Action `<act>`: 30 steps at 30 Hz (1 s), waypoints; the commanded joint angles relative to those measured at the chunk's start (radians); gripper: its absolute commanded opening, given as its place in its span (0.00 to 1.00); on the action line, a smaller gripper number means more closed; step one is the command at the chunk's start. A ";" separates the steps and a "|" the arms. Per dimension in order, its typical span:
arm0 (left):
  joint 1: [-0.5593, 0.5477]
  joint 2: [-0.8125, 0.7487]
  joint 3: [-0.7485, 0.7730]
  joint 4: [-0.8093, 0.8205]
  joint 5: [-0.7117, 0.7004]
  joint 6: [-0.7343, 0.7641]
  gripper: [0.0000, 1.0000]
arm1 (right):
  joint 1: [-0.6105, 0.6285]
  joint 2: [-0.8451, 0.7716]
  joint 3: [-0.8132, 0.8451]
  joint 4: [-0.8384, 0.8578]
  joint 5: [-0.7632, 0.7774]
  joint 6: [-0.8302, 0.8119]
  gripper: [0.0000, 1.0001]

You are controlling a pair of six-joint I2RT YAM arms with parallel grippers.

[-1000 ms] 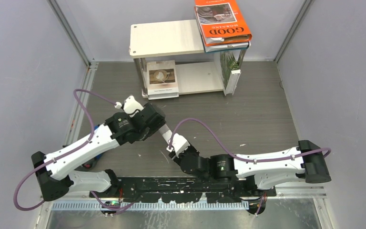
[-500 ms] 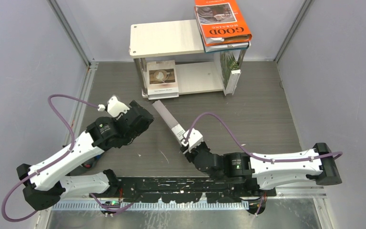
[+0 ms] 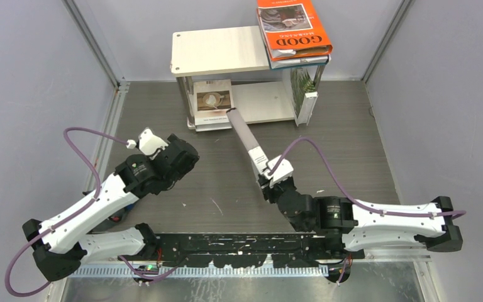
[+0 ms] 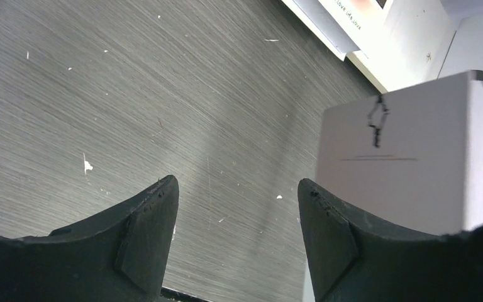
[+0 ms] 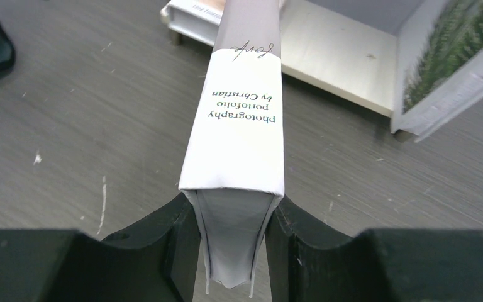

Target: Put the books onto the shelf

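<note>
One grey-white book (image 5: 242,119) is pinched by right gripper (image 5: 231,217), tip near shelf (image 3: 220,50). Left gripper (image 4: 236,214) jaws spread, empty.

The left arm (image 3: 94,204) and right arm (image 3: 390,217) share one build: smooth white shells on the long links and chunky black housings at the joints. A purple cable (image 3: 85,129) loops along each. The fingers (image 4: 144,233) are matte black, curved wedges. Both arms are bolted to a black base plate (image 3: 226,242).
</note>
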 commanded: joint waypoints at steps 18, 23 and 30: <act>0.127 -0.007 -0.022 0.105 0.089 0.193 0.70 | -0.529 0.025 0.026 0.203 -0.239 -0.095 0.25; 0.208 -0.013 -0.027 0.133 0.136 0.258 0.70 | -0.668 0.121 0.053 0.281 -0.365 -0.098 0.24; 0.292 -0.011 -0.022 0.148 0.181 0.334 0.70 | -0.783 0.220 0.117 0.361 -0.474 -0.093 0.23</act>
